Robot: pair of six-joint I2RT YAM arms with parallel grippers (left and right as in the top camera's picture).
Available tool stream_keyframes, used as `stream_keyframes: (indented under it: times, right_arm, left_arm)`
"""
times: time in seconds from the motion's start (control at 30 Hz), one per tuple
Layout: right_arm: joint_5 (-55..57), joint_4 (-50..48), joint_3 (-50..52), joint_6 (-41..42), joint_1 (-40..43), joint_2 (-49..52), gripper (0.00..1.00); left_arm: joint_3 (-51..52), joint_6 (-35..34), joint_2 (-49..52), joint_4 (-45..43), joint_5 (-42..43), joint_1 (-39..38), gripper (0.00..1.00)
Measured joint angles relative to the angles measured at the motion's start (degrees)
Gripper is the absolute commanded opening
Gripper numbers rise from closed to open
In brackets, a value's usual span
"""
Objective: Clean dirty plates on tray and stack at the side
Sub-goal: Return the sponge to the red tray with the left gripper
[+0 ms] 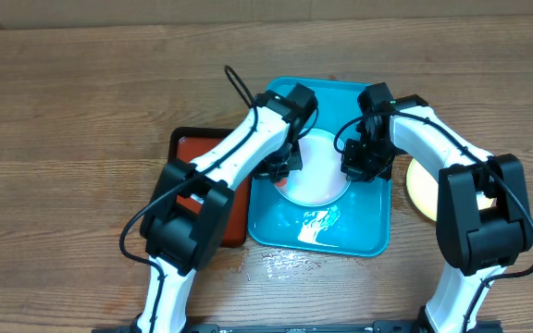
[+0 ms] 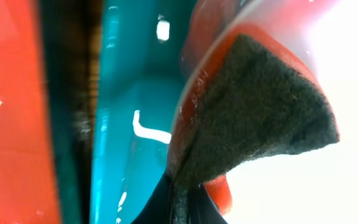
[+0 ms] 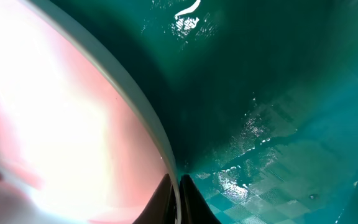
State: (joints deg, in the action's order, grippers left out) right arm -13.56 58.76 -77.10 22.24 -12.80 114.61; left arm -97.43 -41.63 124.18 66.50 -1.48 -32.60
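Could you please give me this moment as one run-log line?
left claw shut on sponge | right claw shut on plate | plate on tray

From overhead, looks straight down from high above the counter (image 1: pixel 63 139), with the whole tray (image 1: pixel 359 236) mid-frame. At the left wrist, sits very close by the tray's left rim, sighting along a sponge (image 2: pixel 260 112) onto the plate (image 2: pixel 334 180), with a red tray (image 2: pixel 11 112) beyond that rim. At the right wrist, hangs just as close over the tray's right half, facing down at the plate's edge. Shares tray and plate across all three.
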Motion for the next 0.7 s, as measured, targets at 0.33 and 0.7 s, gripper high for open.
stream_keyframes:
  times: [0.33,0.7]
  right_arm:
    - [0.9,0.8,0.0,0.0,0.2,0.0,0.04]
    - [1.1,1.4,0.0,0.0,0.4,0.0,0.04]
  left_arm:
    - [0.8,0.0,-16.0,6.8,2.2,6.2,0.04]
    - [11.8,2.0,-24.3,3.3,-5.5,9.7,0.04]
